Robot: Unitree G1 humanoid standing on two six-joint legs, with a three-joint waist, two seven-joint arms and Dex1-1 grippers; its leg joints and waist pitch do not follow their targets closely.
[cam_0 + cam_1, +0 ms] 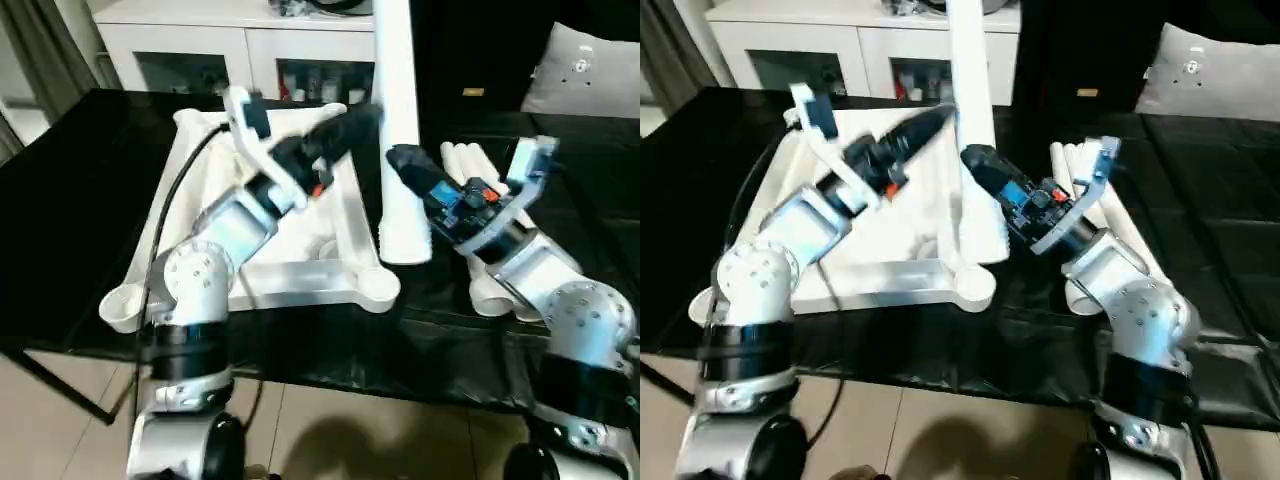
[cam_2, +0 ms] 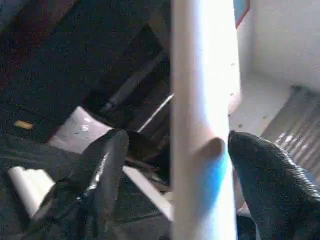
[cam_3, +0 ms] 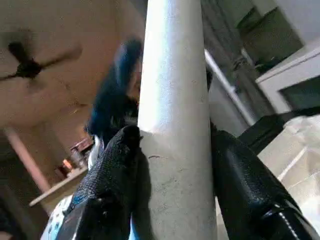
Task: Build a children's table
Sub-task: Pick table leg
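The children's table top (image 1: 300, 272) lies upside down on the black table, white with ribs and round corner sockets (image 1: 378, 287). One white leg (image 1: 393, 80) is held upright in the air with its wide end above the table; it is not seated. My right gripper (image 1: 400, 158) is shut on this leg, its fingers (image 3: 120, 165) pressed against both sides. My left gripper (image 1: 365, 118) reaches in higher up from the left. It is open around the leg, one finger (image 2: 107, 165) well clear of it. More white legs (image 1: 470, 160) lie to the right, behind my right arm.
A white cabinet (image 1: 200, 40) with glass doors stands behind the table. A grey cushion (image 1: 585, 70) sits at the back right. The black table's front edge (image 1: 350, 375) runs just ahead of my shoulders, with tiled floor below.
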